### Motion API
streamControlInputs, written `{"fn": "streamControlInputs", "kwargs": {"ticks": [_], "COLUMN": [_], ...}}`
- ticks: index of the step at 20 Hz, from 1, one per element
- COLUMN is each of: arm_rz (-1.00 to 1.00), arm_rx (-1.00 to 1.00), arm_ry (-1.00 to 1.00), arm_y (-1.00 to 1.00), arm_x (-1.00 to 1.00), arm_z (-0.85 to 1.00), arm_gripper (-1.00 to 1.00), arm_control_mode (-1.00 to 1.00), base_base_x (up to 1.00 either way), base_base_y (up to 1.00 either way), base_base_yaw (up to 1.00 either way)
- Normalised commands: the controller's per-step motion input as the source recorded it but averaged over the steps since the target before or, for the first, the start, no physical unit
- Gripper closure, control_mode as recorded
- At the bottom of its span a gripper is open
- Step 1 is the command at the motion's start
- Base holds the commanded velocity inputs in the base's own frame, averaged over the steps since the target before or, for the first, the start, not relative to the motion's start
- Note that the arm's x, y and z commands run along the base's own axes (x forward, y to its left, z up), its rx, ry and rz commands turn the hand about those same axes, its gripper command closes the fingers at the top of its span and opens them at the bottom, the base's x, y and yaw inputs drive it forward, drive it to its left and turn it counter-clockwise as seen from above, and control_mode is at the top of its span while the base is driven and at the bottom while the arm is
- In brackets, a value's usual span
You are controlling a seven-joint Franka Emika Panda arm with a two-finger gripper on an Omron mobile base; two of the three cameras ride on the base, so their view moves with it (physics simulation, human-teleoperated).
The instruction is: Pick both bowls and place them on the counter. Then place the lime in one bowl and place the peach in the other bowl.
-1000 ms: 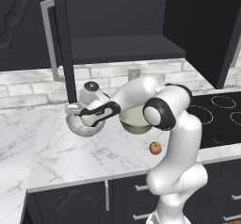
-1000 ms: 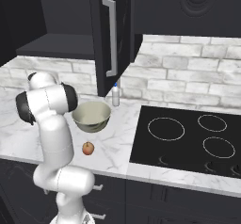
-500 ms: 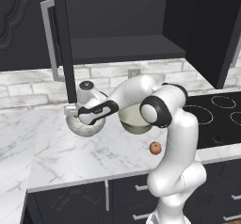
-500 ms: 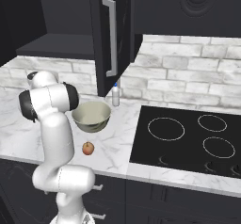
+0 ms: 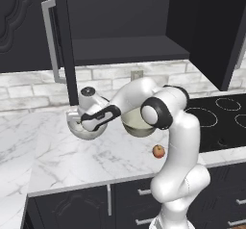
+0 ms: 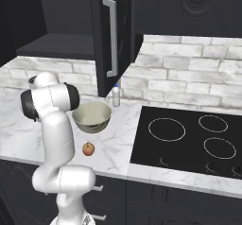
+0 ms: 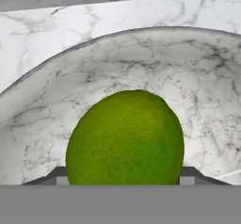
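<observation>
My gripper [image 5: 82, 121] hangs over the white-grey marbled bowl [image 5: 87, 131] on the counter [image 5: 72, 161], left of the arm. In the hand view its fingertips [image 7: 189, 176] sit at both sides of the green lime [image 7: 124, 138], shut on it, with the marbled bowl's inside [image 7: 202, 77] just beyond. The cream bowl [image 5: 138, 125] with a dark rim stands upright on the counter behind the forearm, and also appears as the cream bowl [image 6: 92, 116] in the right base view. The reddish-orange peach [image 5: 158, 151] lies on the counter near the front edge, seen too as the peach [image 6: 88, 149].
A black stovetop [image 6: 189, 139] with ring marks lies to the right. An open cabinet door [image 5: 60, 45] with a long handle hangs above the marbled bowl, beside a dark shelf. A small bottle [image 6: 116, 95] stands at the brick wall behind the cream bowl.
The hand with the lime has sunk slightly toward the marbled bowl. The cream bowl and the peach have stayed put.
</observation>
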Motion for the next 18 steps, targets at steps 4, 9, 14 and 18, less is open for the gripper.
{"fn": "streamControlInputs", "kwargs": {"ticks": [4, 9, 14, 18], "arm_rz": [0.00, 0.00, 0.00, 0.00], "arm_rx": [0.00, 0.00, 0.00, 0.00], "arm_ry": [0.00, 0.02, 0.00, 0.01], "arm_y": [-0.05, -0.02, -0.01, -0.06], "arm_x": [0.11, 0.11, 0.01, -0.11], "arm_z": [-0.12, -0.06, 0.00, 0.04], "arm_gripper": [1.00, 1.00, -1.00, -1.00], "arm_control_mode": [-1.00, -1.00, -1.00, -1.00], "base_base_x": [0.00, 0.00, 0.00, 0.00], "base_base_y": [0.00, 0.00, 0.00, 0.00], "base_base_yaw": [0.00, 0.00, 0.00, 0.00]}}
